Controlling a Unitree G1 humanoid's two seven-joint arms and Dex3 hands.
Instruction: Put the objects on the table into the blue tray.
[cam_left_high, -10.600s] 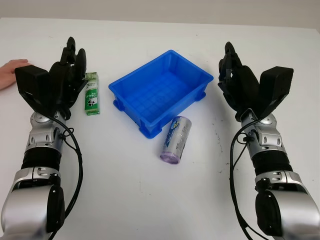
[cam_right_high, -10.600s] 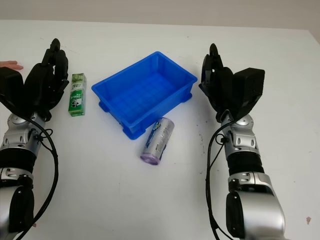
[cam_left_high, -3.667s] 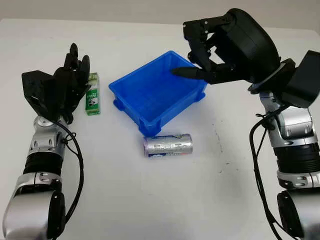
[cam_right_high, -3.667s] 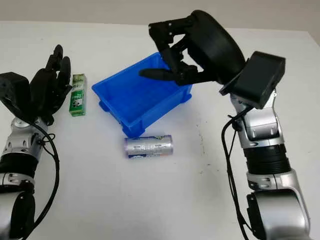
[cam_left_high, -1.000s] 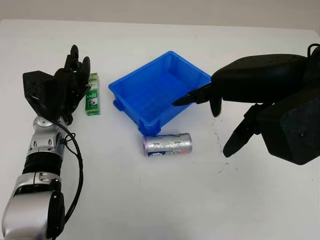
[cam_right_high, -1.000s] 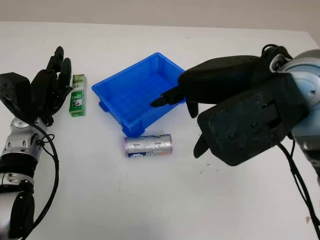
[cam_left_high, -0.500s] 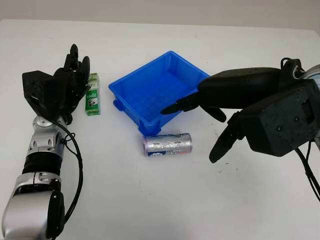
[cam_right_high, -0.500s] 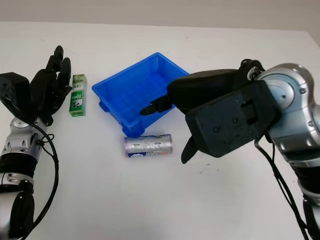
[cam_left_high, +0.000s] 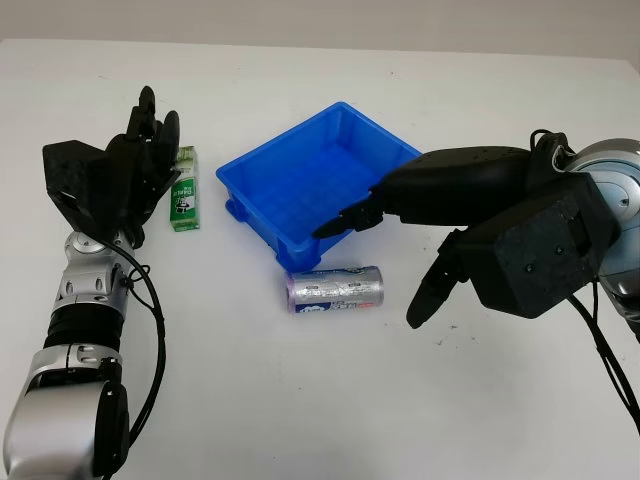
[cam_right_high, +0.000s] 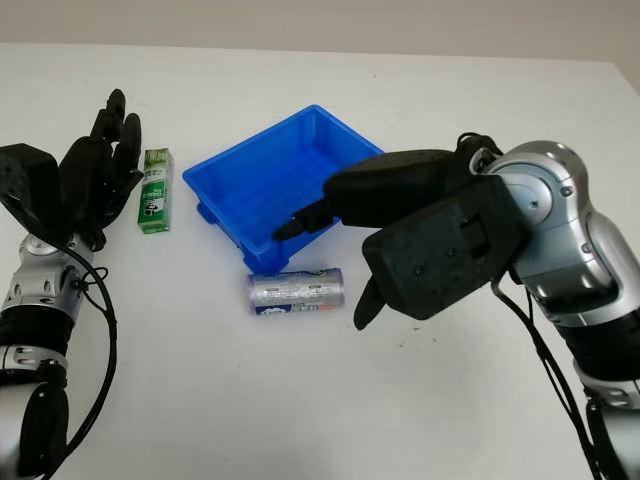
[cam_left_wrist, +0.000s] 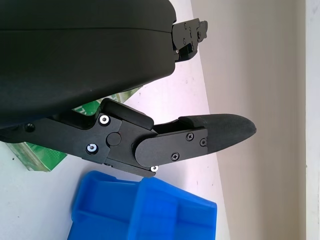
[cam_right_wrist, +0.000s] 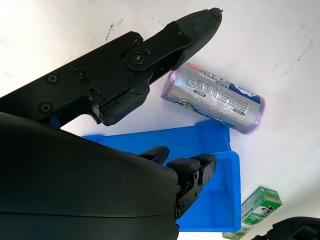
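Observation:
A blue tray (cam_left_high: 300, 175) stands mid-table with nothing inside. A silver and purple roll (cam_left_high: 335, 290) lies on its side just in front of the tray's near corner, also seen in the right wrist view (cam_right_wrist: 215, 100). A green box (cam_left_high: 183, 190) lies left of the tray. My right hand (cam_left_high: 372, 272) is open above the roll's right end, upper fingers over the tray's near rim and thumb right of the roll. It holds nothing. My left hand (cam_left_high: 140, 150) is open, upright beside the green box.
The white table (cam_left_high: 300, 400) stretches bare in front of the roll and to the right of the tray. The right forearm and its cable (cam_left_high: 600, 340) come in from the right side.
My right hand has swung left and down, from right of the tray to over the roll's right end. The roll, tray, green box and left hand have not moved in the last second.

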